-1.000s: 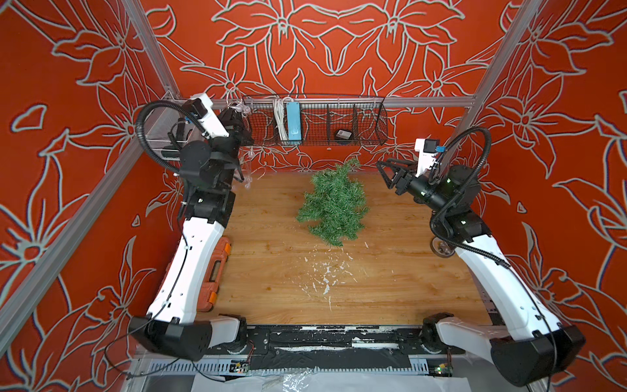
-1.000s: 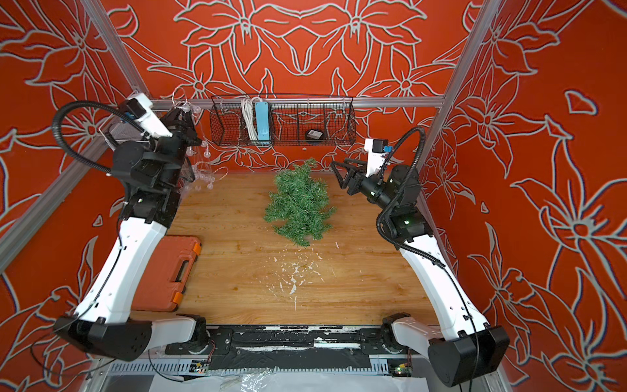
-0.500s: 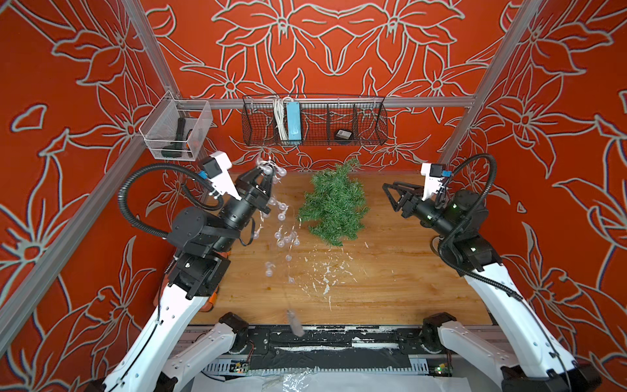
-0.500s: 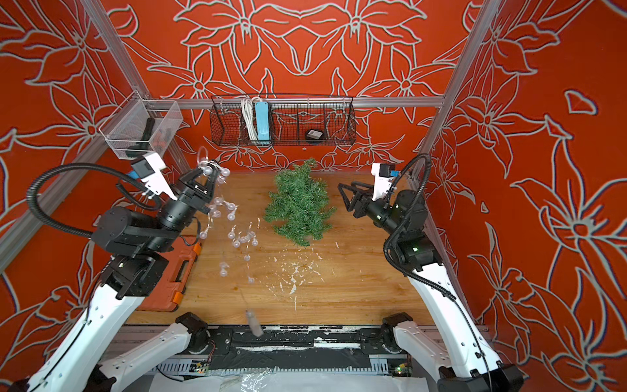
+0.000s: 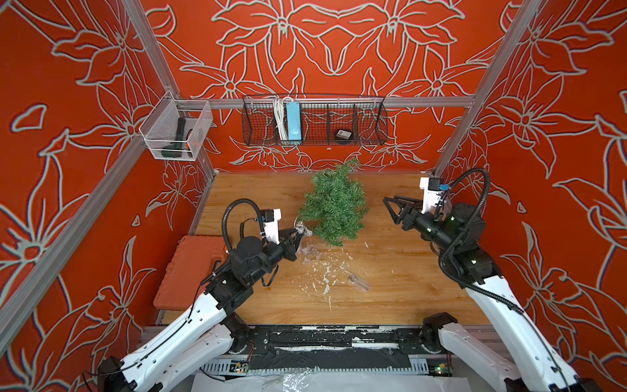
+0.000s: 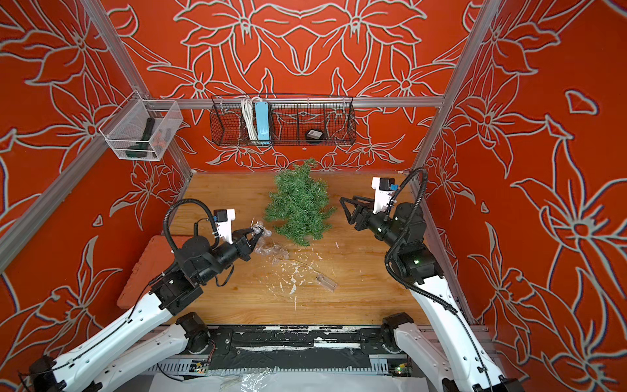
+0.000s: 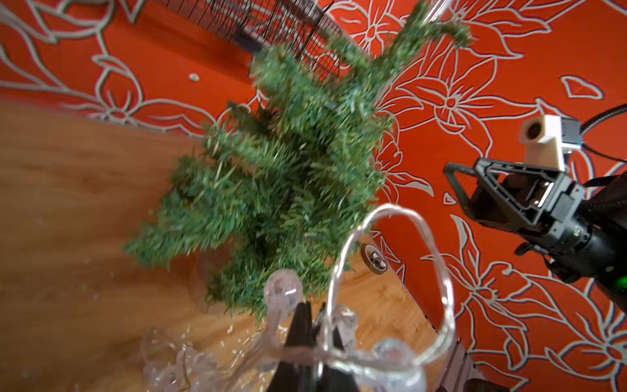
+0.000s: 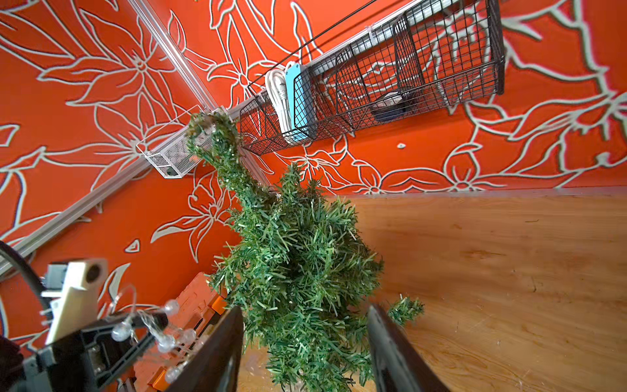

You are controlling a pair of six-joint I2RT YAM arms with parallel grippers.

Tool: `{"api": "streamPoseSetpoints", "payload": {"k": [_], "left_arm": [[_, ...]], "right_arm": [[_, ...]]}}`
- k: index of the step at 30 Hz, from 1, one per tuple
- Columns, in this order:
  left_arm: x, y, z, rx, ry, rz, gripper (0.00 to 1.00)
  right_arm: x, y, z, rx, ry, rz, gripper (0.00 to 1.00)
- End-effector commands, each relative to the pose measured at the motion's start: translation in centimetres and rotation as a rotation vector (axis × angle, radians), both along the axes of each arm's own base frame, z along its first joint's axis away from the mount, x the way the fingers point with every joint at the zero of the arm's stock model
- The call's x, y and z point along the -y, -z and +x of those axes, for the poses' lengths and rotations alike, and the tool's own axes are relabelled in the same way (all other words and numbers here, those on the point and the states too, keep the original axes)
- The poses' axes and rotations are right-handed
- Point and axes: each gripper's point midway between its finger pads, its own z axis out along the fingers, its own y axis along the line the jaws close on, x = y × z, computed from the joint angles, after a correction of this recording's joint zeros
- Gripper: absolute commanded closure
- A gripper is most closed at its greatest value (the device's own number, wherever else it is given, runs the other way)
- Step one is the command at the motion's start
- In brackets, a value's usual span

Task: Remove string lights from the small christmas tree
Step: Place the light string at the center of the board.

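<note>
Tabletop (image 5: 407, 288) of pale wood. At far centre, small christmas tree (image 5: 334, 203). Just left of its near branches, left gripper (image 5: 299, 233), clenched on string lights (image 5: 308, 250), heaped on wood below and trailing near and right to their clear battery box (image 5: 359, 283). Right of tree, clear of it, right gripper (image 5: 390, 210), its 2 jaws spread; holds nothing.

I am working in a robot test cell in a lab. Orange-red wall panels printed with white flower outlines (image 5: 339, 51) box in a small wooden tabletop (image 5: 390, 271). Silver aluminium frame bars (image 5: 424, 101) carry a black wire-mesh basket (image 5: 369, 125). My white-shelled left arm (image 5: 190, 325) and right arm (image 5: 492, 298) are bolted to a black base rail (image 5: 322, 356).
</note>
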Motion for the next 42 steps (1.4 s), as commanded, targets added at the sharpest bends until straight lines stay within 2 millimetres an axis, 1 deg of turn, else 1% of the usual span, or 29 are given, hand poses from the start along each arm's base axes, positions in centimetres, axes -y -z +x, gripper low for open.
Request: {"api": "streamPoseSetpoints", "payload": {"k": [1, 2, 3, 4, 5, 7, 8, 12, 15, 17, 19, 20, 21, 22, 23, 24, 26, 27, 29, 31, 32, 34, 35, 36, 38, 39, 40, 41, 42], "left_arm": [[-0.5, 3.2, 0.0, -0.123, -0.046, -0.055, 0.90], [-0.1, 4.8, 0.1, -0.177, -0.038, -0.022, 0.68], [0.1, 6.4, 0.3, -0.240, -0.036, 0.024, 0.55], [0.4, 7.7, 0.5, -0.296, -0.032, 0.066, 0.09], [0.7, 8.4, 0.6, -0.326, -0.022, 0.090, 0.01], [0.6, 8.9, 0.8, -0.371, -0.043, 0.122, 0.01], [0.2, 8.8, 1.0, -0.376, -0.068, 0.130, 0.01], [-3.1, 8.1, 1.4, -0.385, -0.234, 0.198, 0.01], [-3.9, 8.3, 0.7, -0.429, -0.247, 0.265, 0.01], [-4.4, 8.5, 0.2, -0.455, -0.251, 0.299, 0.01], [-4.9, 8.6, 0.0, -0.454, -0.261, 0.320, 0.01], [-5.5, 8.1, 0.1, -0.442, -0.295, 0.321, 0.01], [-6.0, 7.0, 0.5, -0.400, -0.327, 0.311, 0.01], [-6.3, 5.6, 0.9, -0.344, -0.345, 0.300, 0.01], [-6.7, 3.9, 1.6, -0.265, -0.377, 0.290, 0.01], [-7.6, 2.1, 2.3, -0.178, -0.434, 0.288, 0.01], [-9.3, -0.5, 3.5, -0.051, -0.544, 0.287, 0.01], [-9.9, -1.4, 4.2, 0.021, -0.578, 0.317, 0.01], [-11.3, -1.7, 5.8, 0.118, -0.633, 0.379, 0.01], [-13.1, -0.5, 7.7, 0.150, -0.684, 0.432, 0.01], [-13.7, 0.7, 8.8, 0.145, -0.675, 0.459, 0.01], [-15.0, 4.7, 10.9, 0.071, -0.669, 0.534, 0.01], [-16.1, 6.7, 11.6, 0.032, -0.687, 0.596, 0.01], [-17.7, 8.8, 12.1, -0.023, -0.735, 0.656, 0.01], [-19.5, 11.6, 12.6, -0.072, -0.762, 0.691, 0.01], [-20.1, 12.4, 12.7, -0.064, -0.769, 0.668, 0.01], [-20.2, 12.8, 12.7, -0.038, -0.762, 0.637, 0.01], [-20.0, 13.1, 12.5, -0.003, -0.751, 0.610, 0.01], [-19.8, 13.4, 12.6, 0.034, -0.731, 0.635, 0.01]], "right_arm": [[0.1, -0.1, 0.1, 0.005, 0.013, 0.022, 0.41], [0.0, 0.2, 0.1, -0.004, 0.013, 0.021, 0.41], [0.0, 0.5, 0.2, -0.018, 0.014, 0.016, 0.41], [0.0, 0.9, 0.4, -0.033, 0.016, 0.014, 0.41], [0.0, 1.3, 0.5, -0.049, 0.022, 0.018, 0.40], [0.3, 2.0, 0.7, -0.080, 0.042, 0.020, 0.40], [0.6, 2.3, 0.9, -0.097, 0.069, 0.022, 0.39], [3.1, 4.3, 1.5, -0.203, 0.222, -0.041, 0.37], [4.2, 5.8, 1.7, -0.255, 0.287, -0.079, 0.37], [4.4, 6.3, 1.8, -0.251, 0.300, -0.065, 0.37], [5.0, 6.9, 1.9, -0.260, 0.342, -0.057, 0.36], [5.3, 7.2, 2.0, -0.262, 0.361, -0.060, 0.34], [5.4, 7.3, 2.2, -0.259, 0.369, -0.062, 0.31], [5.5, 7.3, 2.3, -0.259, 0.376, -0.062, 0.20], [5.4, 7.2, 2.4, -0.255, 0.370, -0.065, 0.02], [5.3, 7.1, 2.5, -0.254, 0.364, -0.068, 0.02], [5.5, 7.3, 2.7, -0.260, 0.378, -0.075, 0.02], [5.8, 7.5, 2.8, -0.264, 0.401, -0.074, 0.02], [6.7, 8.0, 2.9, -0.272, 0.454, -0.069, 0.02], [7.5, 8.4, 2.9, -0.268, 0.500, -0.061, 0.02], [7.9, 8.7, 3.0, -0.265, 0.526, -0.061, 0.02], [8.5, 8.9, 3.1, -0.252, 0.560, -0.068, 0.02], [8.9, 8.9, 3.1, -0.248, 0.578, -0.076, 0.02], [9.1, 8.9, 3.1, -0.240, 0.588, -0.085, 0.02], [9.1, 8.6, 3.1, -0.220, 0.583, -0.097, 0.02], [9.2, 8.6, 3.0, -0.213, 0.589, -0.098, 0.02], [9.3, 8.6, 3.0, -0.207, 0.595, -0.097, 0.02], [9.5, 8.7, 3.0, -0.200, 0.604, -0.098, 0.02], [9.7, 8.9, 3.1, -0.196, 0.613, -0.102, 0.02]]}}
